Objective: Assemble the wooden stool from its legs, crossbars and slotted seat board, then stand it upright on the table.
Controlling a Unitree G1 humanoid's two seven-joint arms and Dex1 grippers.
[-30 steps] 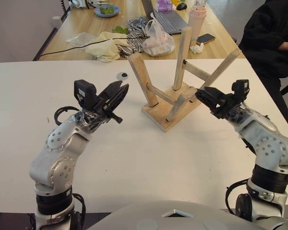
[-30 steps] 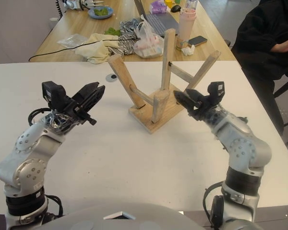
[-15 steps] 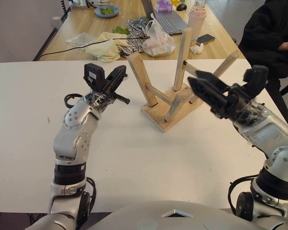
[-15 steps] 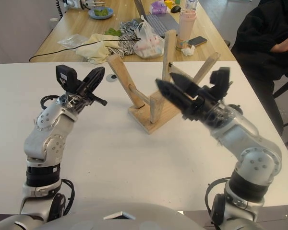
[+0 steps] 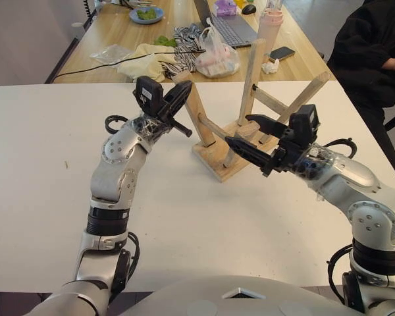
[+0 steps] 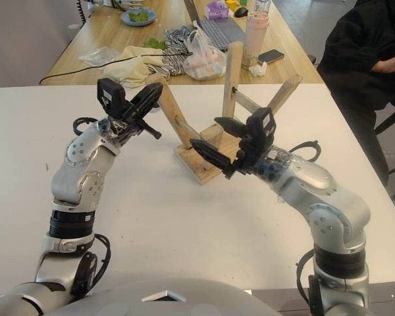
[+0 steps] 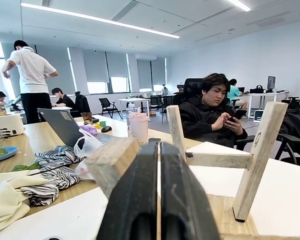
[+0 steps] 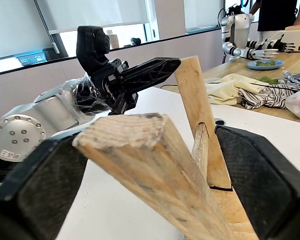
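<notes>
Surface: white table (image 5: 184,217) in an open office, with a cluttered wooden desk (image 5: 112,36) behind it.
Stool: I see the stool (image 6: 199,161) upside down near the middle of the table. Its seat board (image 5: 214,168) lies flat on the surface, its legs (image 5: 252,72) splay upward, and a crossbar (image 5: 214,126) joins them. It looks fully assembled to me.
Right gripper: my right gripper (image 5: 240,130) is spread wide, one finger on each side of the near leg (image 8: 155,165). It is not closed on the wood, so it grips nothing.
Left gripper: my left gripper (image 7: 159,150) has its fingers pressed together on nothing. Its tip is just beside the top of the left leg (image 5: 197,115); I cannot tell whether it touches.
Step in hand: I judge this to be taking hold for the flip upright.
How to do it well: I would close the right fingers square on the near leg, low toward the seat board where the joint is stiffest, and test the grip before lifting. The left fingers need to part and take the left leg, or brace it, so both arms share the turn. I would rotate slowly, using one edge of the seat board on the table as the pivot.
Risk: pulling on one leg alone could lever it out of its slot, and a slanted leg may slide between the pads.
</notes>
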